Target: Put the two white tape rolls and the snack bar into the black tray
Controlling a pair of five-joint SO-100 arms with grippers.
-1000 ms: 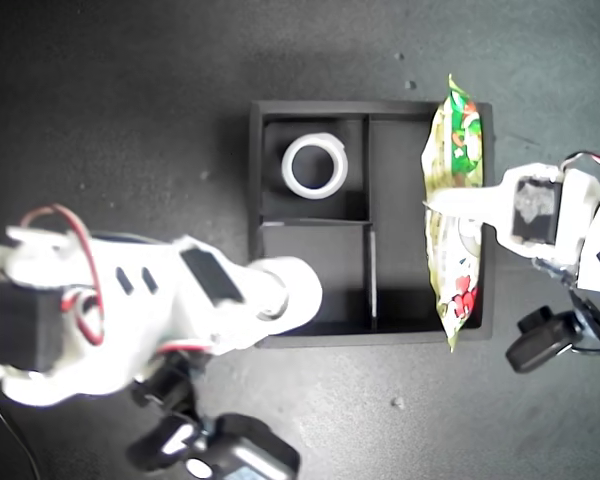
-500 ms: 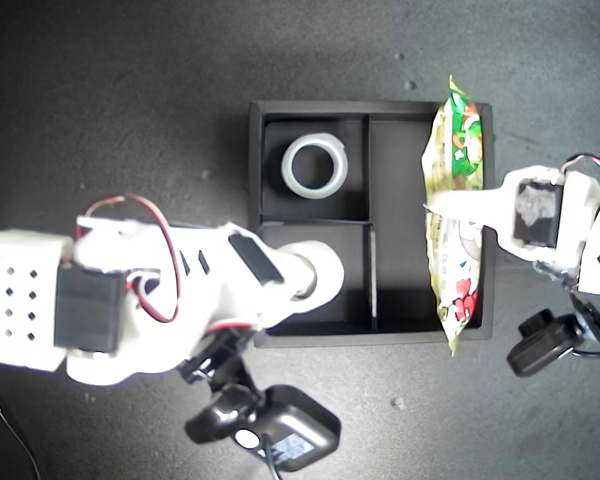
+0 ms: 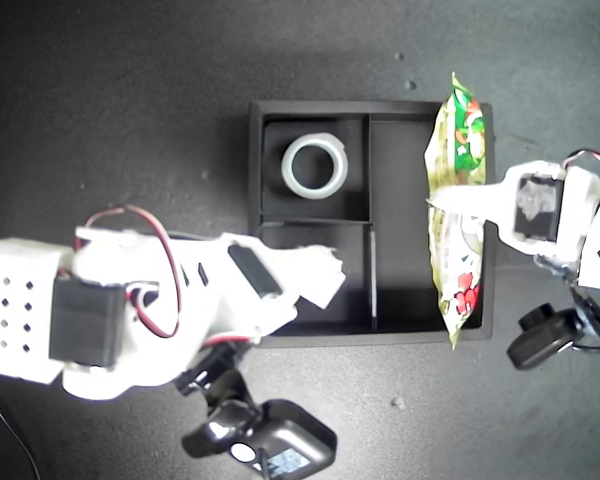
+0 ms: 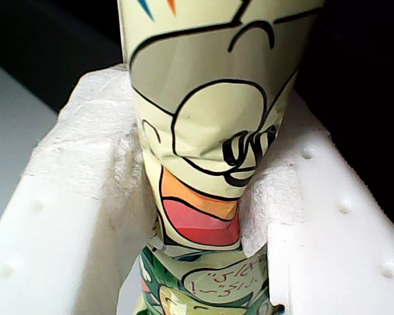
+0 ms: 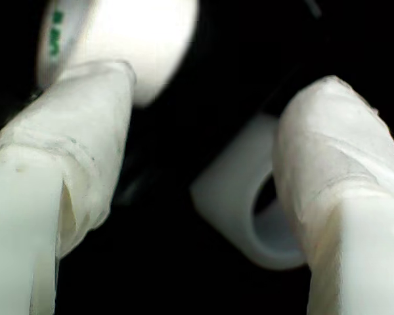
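The black tray (image 3: 254,180) sits mid-table. One white tape roll (image 3: 315,166) lies flat in its far small compartment. My second gripper (image 3: 320,275) hangs open over the near small compartment. Its wrist view shows the second gripper (image 5: 217,98) with its fingers (image 5: 85,131) apart. Beyond them are a white roll with green lettering and a white ring (image 5: 243,210) close to one finger. The snack bar (image 3: 460,130) stands on edge over the tray wall on the exterior view's right. My first gripper (image 3: 458,212) is shut on it, and its pads squeeze the snack bar (image 4: 203,98).
The second arm's white body (image 3: 130,310) covers the tray corner at the exterior view's lower left. The long compartment (image 3: 395,200) holds nothing. Dark tabletop (image 3: 130,100) surrounds the tray. Black camera housings (image 3: 550,335) hang beside each arm.
The second arm moved towards the tray and its jaws opened over the near small compartment. The round white roll seen at its tip earlier is now hidden beneath it. The first arm held still.
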